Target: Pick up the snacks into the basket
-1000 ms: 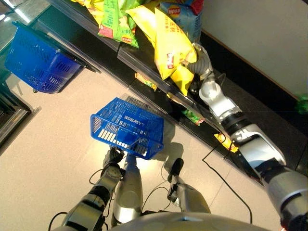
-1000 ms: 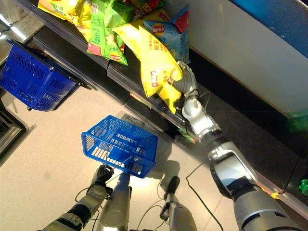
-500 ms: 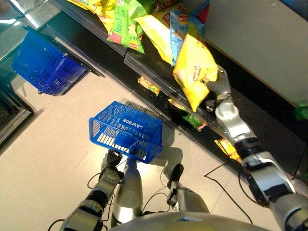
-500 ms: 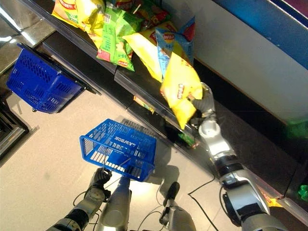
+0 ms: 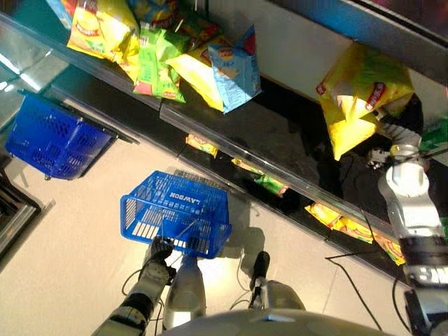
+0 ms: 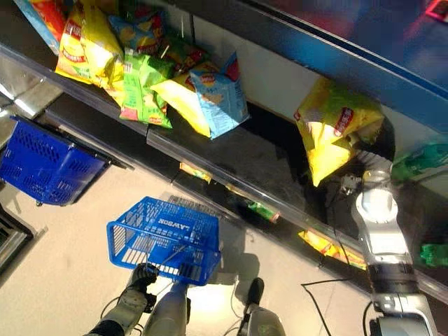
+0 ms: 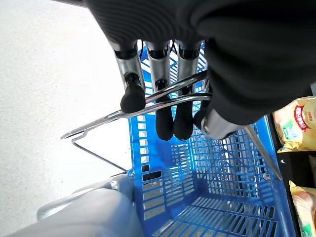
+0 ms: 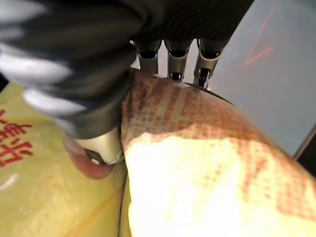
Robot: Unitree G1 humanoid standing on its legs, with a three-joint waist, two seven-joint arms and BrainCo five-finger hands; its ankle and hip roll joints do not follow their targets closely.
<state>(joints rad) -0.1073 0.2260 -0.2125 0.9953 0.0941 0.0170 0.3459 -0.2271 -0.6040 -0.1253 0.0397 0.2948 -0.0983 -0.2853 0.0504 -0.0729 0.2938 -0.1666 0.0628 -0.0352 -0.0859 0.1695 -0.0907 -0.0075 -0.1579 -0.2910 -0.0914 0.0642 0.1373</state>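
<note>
My right hand [image 5: 389, 131] is shut on a large yellow snack bag [image 5: 353, 94], held up off the shelf at the far right; in the right wrist view the thumb [image 8: 94, 148] and fingers [image 8: 173, 59] pinch the yellow bag [image 8: 197, 182]. Low in front of me hangs an empty blue wire-handled basket [image 5: 176, 213], with my left hand [image 5: 158, 250] shut on its metal handle [image 7: 163, 96]. Several more snack bags [image 5: 150, 52], yellow, green and light blue, lie on the dark shelf [image 5: 259, 136] at the upper left.
A second blue basket [image 5: 52, 143] stands on the floor at the left by the shelf. Small snack packs [image 5: 269, 184] lie on the lower shelf behind the glass rail. Pale floor [image 5: 77, 231] lies below.
My right hand has carried the yellow bag up and to the right, away from the shelf pile. The view has shifted; the basket stays in my left hand.
</note>
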